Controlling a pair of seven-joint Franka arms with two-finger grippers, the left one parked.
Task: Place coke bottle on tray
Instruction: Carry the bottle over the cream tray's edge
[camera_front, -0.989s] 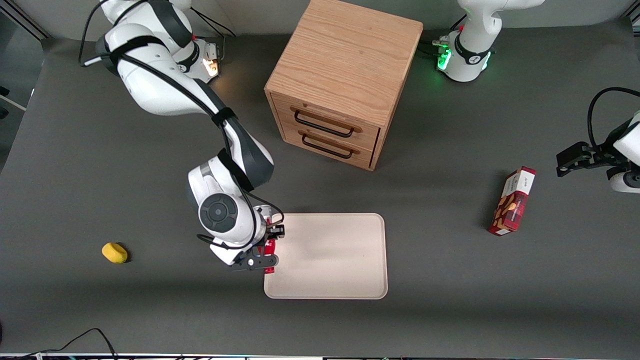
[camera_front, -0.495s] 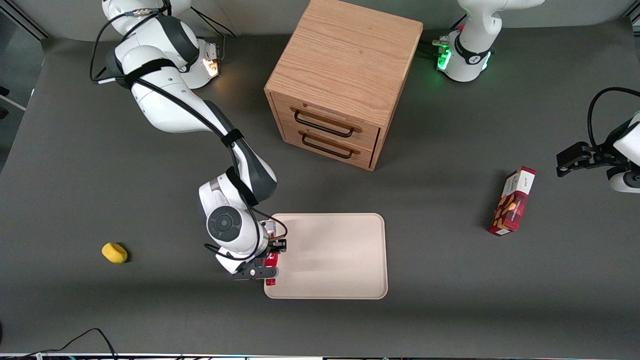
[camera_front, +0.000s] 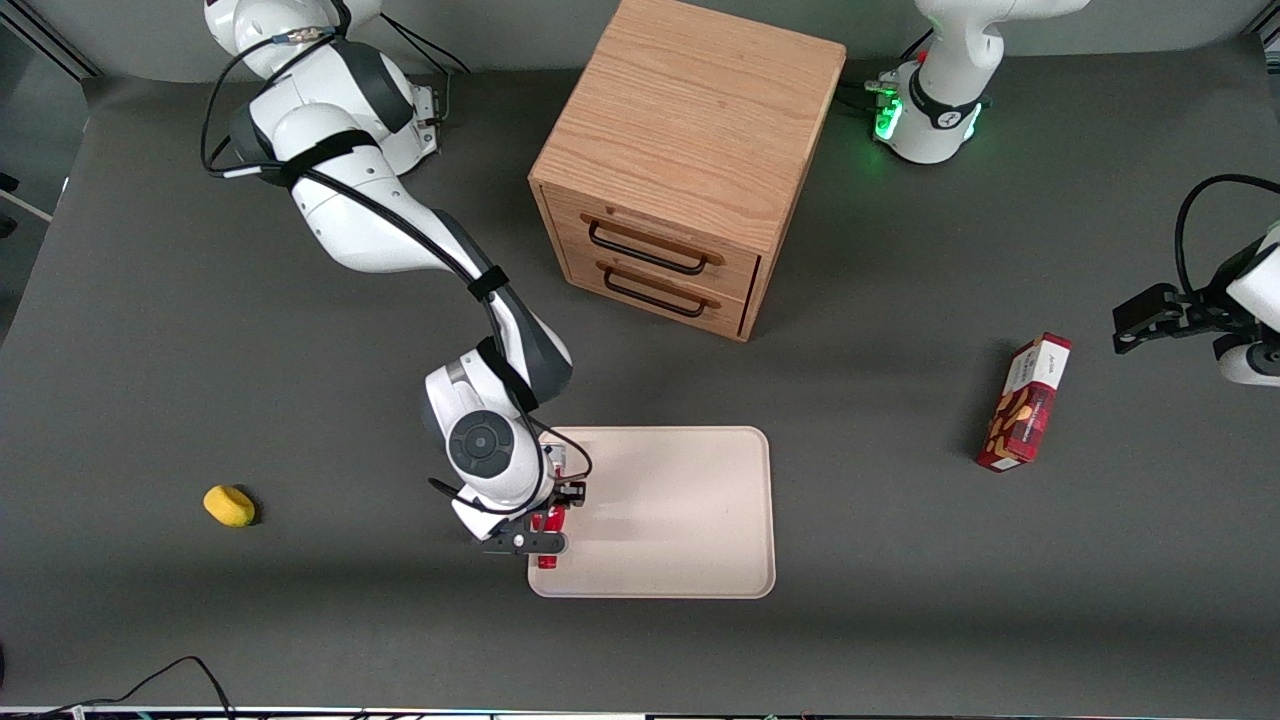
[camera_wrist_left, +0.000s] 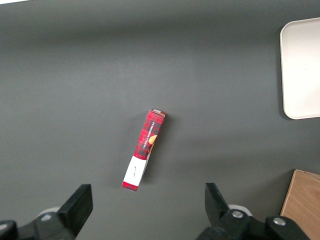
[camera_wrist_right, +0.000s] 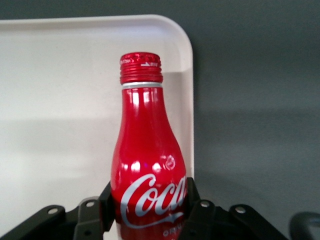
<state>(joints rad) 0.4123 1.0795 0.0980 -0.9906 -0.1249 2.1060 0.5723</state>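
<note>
Your pincer (camera_front: 543, 520) is clamped around the lower body of the coke bottle (camera_wrist_right: 148, 165), one finger (camera_wrist_right: 201, 212) pressed to each side. The bottle hangs over the tray (camera_front: 680, 520), just inside the rim at the working arm's end. Whether it touches the tray cannot be told. A wooden drawer cabinet (camera_front: 685, 165) stands on the worktop (camera_front: 200, 350) farther from the front camera.

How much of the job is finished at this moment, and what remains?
Done: the bottle is picked up, clamped in the hand. In hand: it hangs over the tray, just inside the rim at the working arm's end, nearer the front camera. Left: lower it onto the tray, open the hand and withdraw.
</note>
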